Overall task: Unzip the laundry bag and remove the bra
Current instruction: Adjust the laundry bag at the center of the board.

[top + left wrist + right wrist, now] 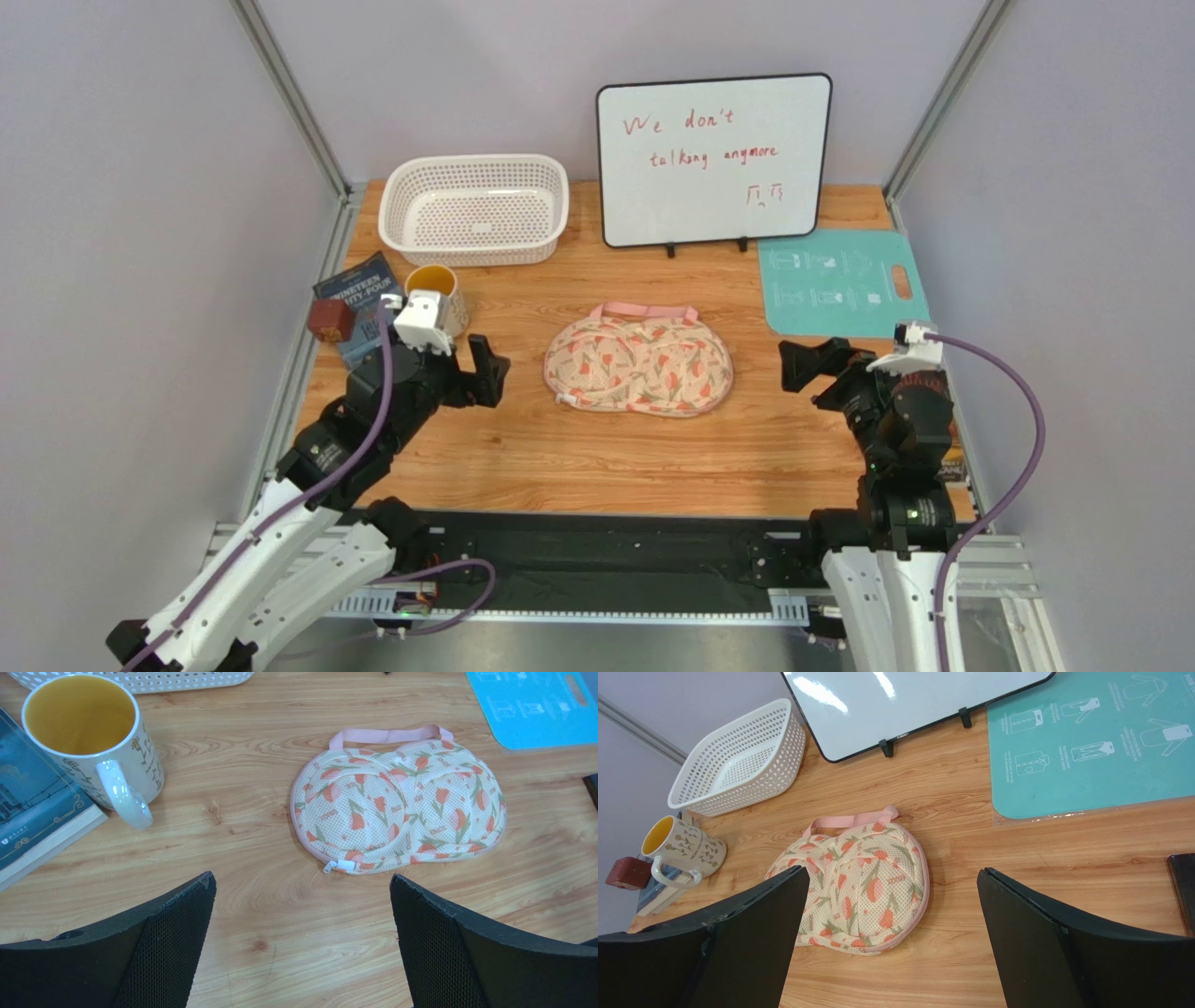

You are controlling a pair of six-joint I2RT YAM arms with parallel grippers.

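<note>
The bag (640, 363) lies zipped mid-counter (631, 455) between both arms, all jaws wide apart and empty; its tiny zipper pull (330, 866) lies flat, so a pinch may slip off or drag the light bag.

Background clutter on wooden tabletop (631, 455).
Back L: white perforated basket (477, 254). Back ctr: whiteboard (713, 158) upright on black feet, red handwriting. Just R of it, teal mat (842, 284) w/ white diagrams, lying flat. L side: floral mug (133, 763), yellow inside, just beside dark blue book (31, 812); red-brown block (331, 319) at book's L edge.
</note>
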